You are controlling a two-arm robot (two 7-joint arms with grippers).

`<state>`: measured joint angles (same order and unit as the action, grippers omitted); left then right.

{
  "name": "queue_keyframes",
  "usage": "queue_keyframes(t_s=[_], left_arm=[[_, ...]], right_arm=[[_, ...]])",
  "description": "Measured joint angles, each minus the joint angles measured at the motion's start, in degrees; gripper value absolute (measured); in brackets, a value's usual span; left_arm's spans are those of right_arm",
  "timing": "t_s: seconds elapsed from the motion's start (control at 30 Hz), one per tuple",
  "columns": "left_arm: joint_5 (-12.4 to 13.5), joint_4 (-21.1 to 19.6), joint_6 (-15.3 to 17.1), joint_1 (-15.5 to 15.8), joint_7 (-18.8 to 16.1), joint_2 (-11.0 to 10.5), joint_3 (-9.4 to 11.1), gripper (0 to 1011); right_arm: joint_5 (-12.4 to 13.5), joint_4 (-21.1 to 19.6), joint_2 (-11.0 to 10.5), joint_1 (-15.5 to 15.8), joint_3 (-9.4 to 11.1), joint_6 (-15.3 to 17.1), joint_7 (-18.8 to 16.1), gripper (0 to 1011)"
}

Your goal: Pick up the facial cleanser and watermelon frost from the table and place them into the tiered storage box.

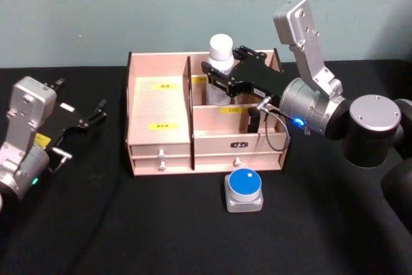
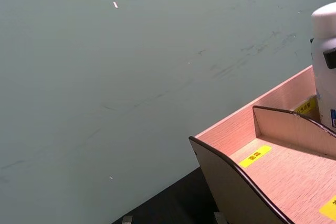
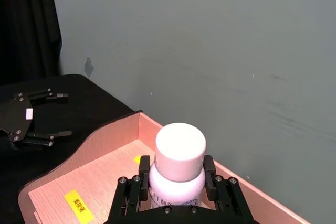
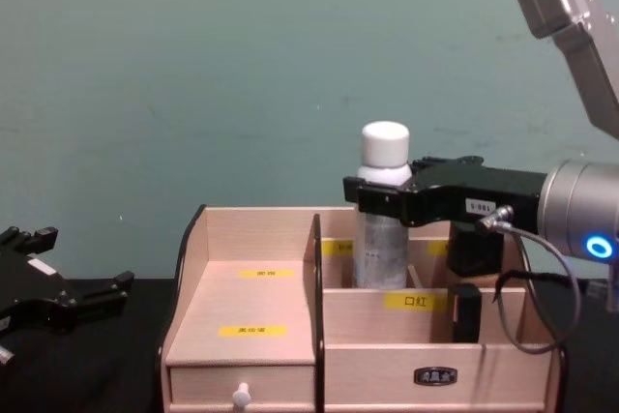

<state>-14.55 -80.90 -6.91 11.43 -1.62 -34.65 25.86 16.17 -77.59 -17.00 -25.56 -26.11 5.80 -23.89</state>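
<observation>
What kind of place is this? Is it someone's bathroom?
Probably a robot lab, not a home: a black-draped table against a bare green wall, the right tool holding a bottle in a wooden box, the left tool parked open beside it.

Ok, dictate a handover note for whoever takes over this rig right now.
Right gripper: shut on the white-capped cylindrical bottle, held upright in a rear compartment of the light wooden tiered organiser; not yet released.
Left gripper: open, parked above the black table, left of the organiser.
Small square silver tin with round blue lid: on the table, just in front of the organiser's drawers.
Done: bottle is inside the organiser.
Left: let go, withdraw, then pick up the tin and place it in.
</observation>
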Motion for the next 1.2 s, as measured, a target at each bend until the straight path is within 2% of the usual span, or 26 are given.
queue_keyframes(t_s=[0.87, 1.2], left_arm=[[0.0, 0.0, 0.0, 0.0, 0.0, 0.0, 0.0, 1001], [0.0, 0.0, 0.0, 0.0, 0.0, 0.0, 0.0, 1001]], right_arm=[[-1.6, 3.9, 1.0, 0.1, -0.6, 0.0, -0.5, 601], [-1.9, 4.1, 1.1, 0.0, -0.6, 0.0, -0.4, 601]])
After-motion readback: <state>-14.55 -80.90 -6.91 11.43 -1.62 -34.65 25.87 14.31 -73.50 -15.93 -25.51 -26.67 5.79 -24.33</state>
